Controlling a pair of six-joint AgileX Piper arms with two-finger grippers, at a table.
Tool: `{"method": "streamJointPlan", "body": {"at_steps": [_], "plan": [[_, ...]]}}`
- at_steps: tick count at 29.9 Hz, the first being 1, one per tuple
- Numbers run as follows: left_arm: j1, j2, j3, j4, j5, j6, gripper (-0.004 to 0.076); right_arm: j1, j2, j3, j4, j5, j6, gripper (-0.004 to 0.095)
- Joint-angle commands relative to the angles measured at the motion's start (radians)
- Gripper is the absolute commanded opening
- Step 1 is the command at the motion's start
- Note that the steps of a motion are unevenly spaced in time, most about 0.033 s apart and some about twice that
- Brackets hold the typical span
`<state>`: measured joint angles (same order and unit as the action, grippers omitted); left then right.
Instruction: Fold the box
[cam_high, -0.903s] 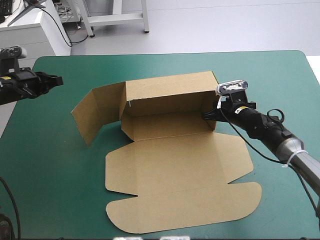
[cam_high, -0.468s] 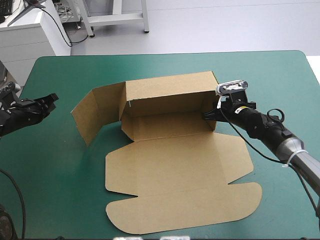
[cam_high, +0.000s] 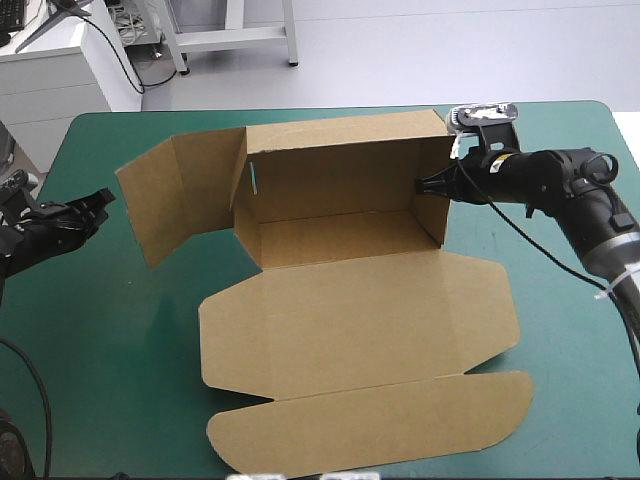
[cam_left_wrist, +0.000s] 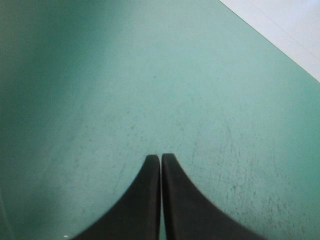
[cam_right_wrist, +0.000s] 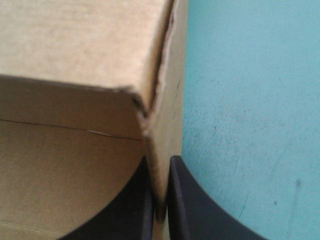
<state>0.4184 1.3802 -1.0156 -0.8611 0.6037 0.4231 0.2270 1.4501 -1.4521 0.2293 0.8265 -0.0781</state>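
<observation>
The brown box (cam_high: 350, 310) sits mid-frame in the high view: lid flap (cam_high: 370, 425) flat at the lower edge, back wall (cam_high: 340, 170) raised beyond. At mid left the left gripper (cam_high: 102, 198) hovers pinched together, empty, over the teal-green cover (cam_high: 100, 380). Upper right, the right gripper (cam_high: 421, 185) clamps the right wall (cam_high: 432, 215); best to keep turning the box until it rests on its base.

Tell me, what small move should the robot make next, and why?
Probably tip the box down onto its base with the right end effector: the left flap stands splayed outward, untouched, while the left end effector sits shut over bare teal-green cover and the right end effector pinches the right wall.
</observation>
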Motion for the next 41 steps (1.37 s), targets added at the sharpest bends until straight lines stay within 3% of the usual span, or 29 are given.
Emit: {"method": "streamJointPlan", "body": {"at_steps": [1, 8, 13, 25, 37, 41], "plan": [[0.002, -0.027, -0.025, -0.047, -0.028, -0.005, -0.0008, -0.005, -0.039, -0.107, 0.008, 0.085, 0.088, -0.0012], [0.002, -0.027, -0.025, -0.049, -0.023, -0.026, -0.0008, -0.005, -0.020, -0.114, -0.009, 0.328, 0.106, -0.0011], [0.002, -0.027, -0.025, -0.079, -0.023, -0.028, -0.0008, -0.003, 0.005, -0.112, -0.006, 0.423, 0.106, -0.0011], [0.002, -0.027, -0.025, -0.093, -0.023, -0.028, -0.0008, -0.003, 0.182, -0.105, -0.010, 0.390, 0.078, -0.0013], [0.002, -0.027, -0.025, -0.079, -0.025, -0.030, -0.0008, -0.003, 0.300, -0.105, -0.001, 0.150, 0.030, -0.0011], [0.002, -0.027, -0.025, -0.079, -0.029, -0.028, -0.0008, -0.003, 0.312, -0.105, -0.001, 0.145, 0.012, 0.0084]]}}
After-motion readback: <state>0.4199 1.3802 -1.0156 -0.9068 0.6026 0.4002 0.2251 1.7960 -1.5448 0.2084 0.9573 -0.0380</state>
